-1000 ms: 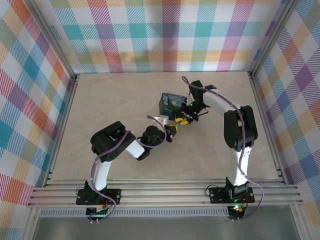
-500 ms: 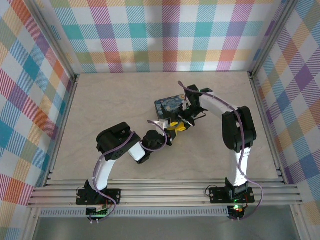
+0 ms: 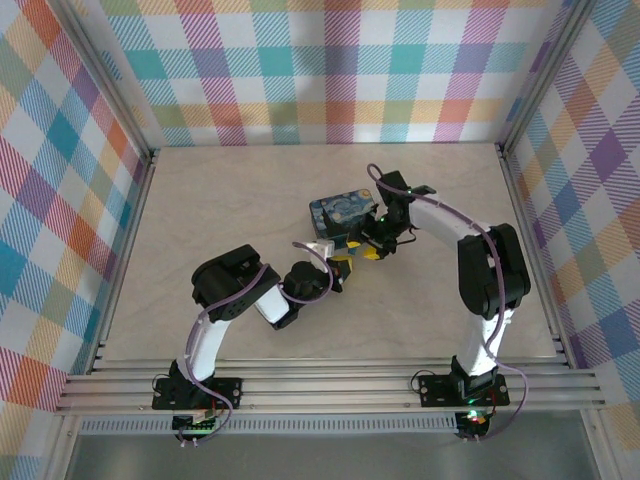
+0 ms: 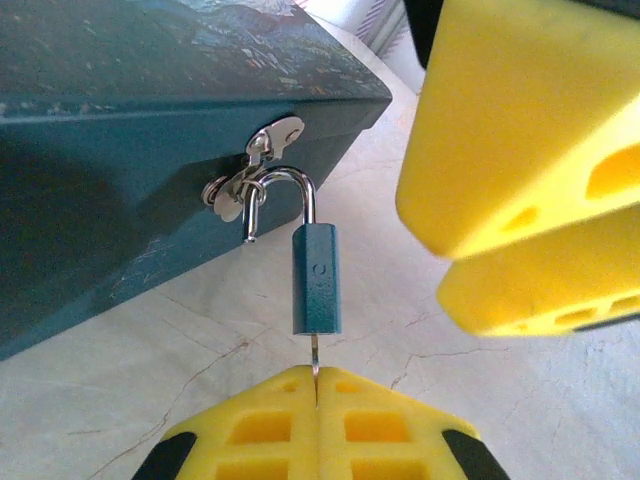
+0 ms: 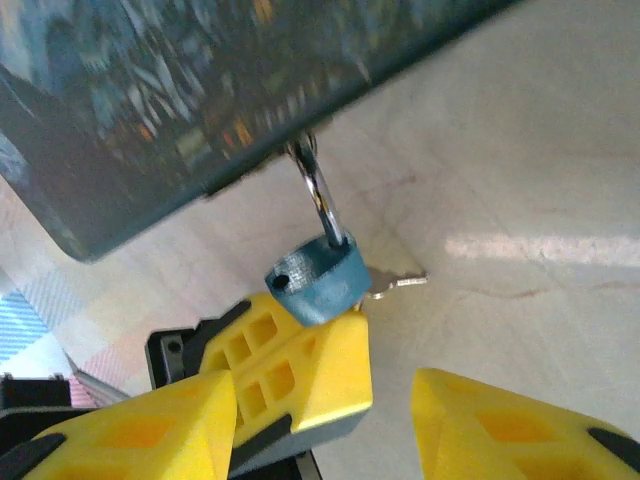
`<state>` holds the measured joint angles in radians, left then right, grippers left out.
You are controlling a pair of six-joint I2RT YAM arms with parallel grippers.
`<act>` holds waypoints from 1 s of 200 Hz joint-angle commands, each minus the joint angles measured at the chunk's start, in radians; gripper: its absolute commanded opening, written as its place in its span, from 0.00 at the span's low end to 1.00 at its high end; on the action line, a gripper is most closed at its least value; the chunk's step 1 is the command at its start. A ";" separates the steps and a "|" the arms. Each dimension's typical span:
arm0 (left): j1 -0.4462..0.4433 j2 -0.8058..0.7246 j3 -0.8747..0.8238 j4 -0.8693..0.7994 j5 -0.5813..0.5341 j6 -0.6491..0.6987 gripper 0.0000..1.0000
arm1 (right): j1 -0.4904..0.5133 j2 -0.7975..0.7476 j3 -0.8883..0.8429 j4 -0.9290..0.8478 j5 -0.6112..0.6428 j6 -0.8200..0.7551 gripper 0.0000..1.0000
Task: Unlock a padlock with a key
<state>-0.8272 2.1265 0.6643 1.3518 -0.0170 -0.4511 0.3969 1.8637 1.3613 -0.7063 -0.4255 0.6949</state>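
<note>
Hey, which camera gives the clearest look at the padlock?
Left wrist: the padlock hangs sharp, whole and side-on from the tin. Right wrist shows it tilted and slightly blurred; from the top camera it is too small to make out.

Two arms of the same build, left arm (image 3: 225, 285) and right arm (image 3: 490, 268): black rounded joint housings, white tube links, a thin purple cable (image 3: 371, 172) looping along each, black base plates (image 3: 195, 390). Left gripper (image 4: 315, 385) and right gripper (image 5: 390, 390) have yellow blocky fingers with rectangular cut-out pockets and black backing. There is a green light (image 3: 383, 214) by the right wrist.
</note>
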 commanded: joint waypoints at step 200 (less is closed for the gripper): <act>-0.005 -0.106 0.034 -0.275 0.021 0.071 0.00 | 0.065 0.115 0.091 -0.054 0.093 -0.038 0.45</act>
<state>-0.8272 2.0464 0.6819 1.1217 -0.0162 -0.3985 0.4534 1.9556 1.4326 -0.7376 -0.3225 0.6636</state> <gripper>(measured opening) 0.048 0.450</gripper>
